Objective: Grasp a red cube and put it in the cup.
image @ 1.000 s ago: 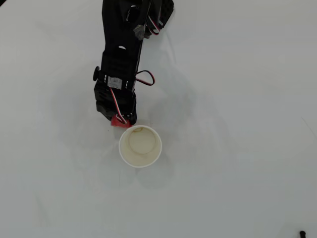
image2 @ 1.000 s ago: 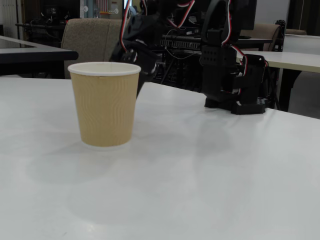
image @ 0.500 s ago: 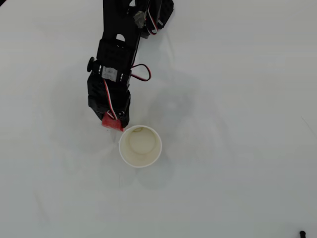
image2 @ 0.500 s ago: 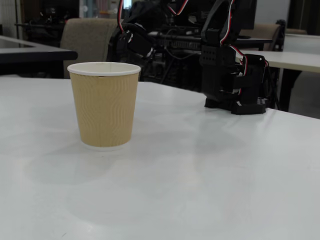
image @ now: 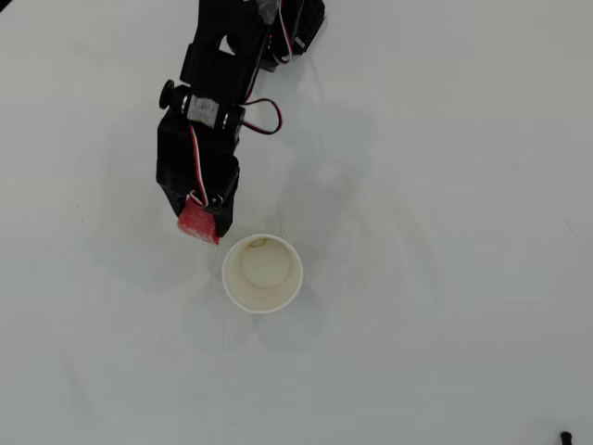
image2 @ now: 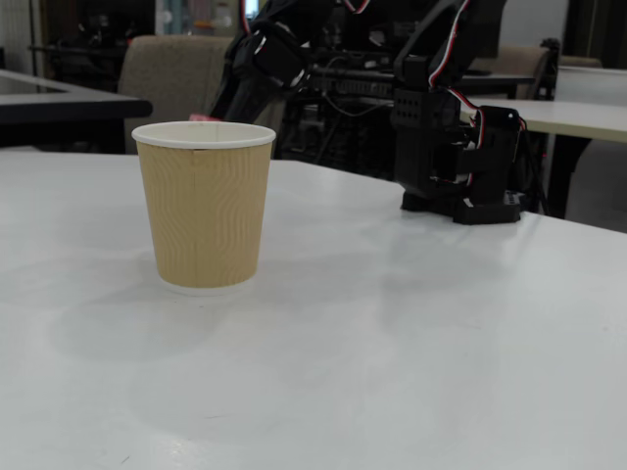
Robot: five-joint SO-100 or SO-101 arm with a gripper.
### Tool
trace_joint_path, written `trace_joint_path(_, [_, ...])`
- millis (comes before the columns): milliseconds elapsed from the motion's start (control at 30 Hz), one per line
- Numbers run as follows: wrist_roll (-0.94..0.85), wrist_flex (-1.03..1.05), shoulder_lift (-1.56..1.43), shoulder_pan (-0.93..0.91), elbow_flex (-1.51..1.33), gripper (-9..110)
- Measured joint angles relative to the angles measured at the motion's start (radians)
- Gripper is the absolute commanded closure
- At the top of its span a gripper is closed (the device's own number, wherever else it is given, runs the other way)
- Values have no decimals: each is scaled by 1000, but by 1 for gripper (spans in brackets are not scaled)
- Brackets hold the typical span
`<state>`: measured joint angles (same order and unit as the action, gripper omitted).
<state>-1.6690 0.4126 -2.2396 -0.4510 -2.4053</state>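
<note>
In the overhead view my gripper [image: 200, 221] is shut on the red cube [image: 196, 224], which pokes out below the black jaws. It is held just up and left of the cup [image: 228, 278], close to its rim. The cup stands upright and looks empty, with a pale inside. In the fixed view the cup [image2: 204, 206] is tan and ribbed outside with a white rim. The arm [image2: 269, 54] reaches down behind it there, and the fingertips are hidden behind the cup. Only a small reddish sliver [image2: 201, 117] shows just above the rim.
The white table [image: 445, 306] spreads around the cup. The arm's base [image2: 460, 157] stands at the table's far side in the fixed view. Chairs and other tables stand beyond it. A small dark item [image: 565, 437] lies at the overhead view's bottom right corner.
</note>
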Motion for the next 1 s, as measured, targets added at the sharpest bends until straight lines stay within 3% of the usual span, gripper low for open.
trace_joint_path(600, [86, -48, -229, 71, -41, 84])
trace_joint_path(1000, [101, -123, -347, 235, -133, 84])
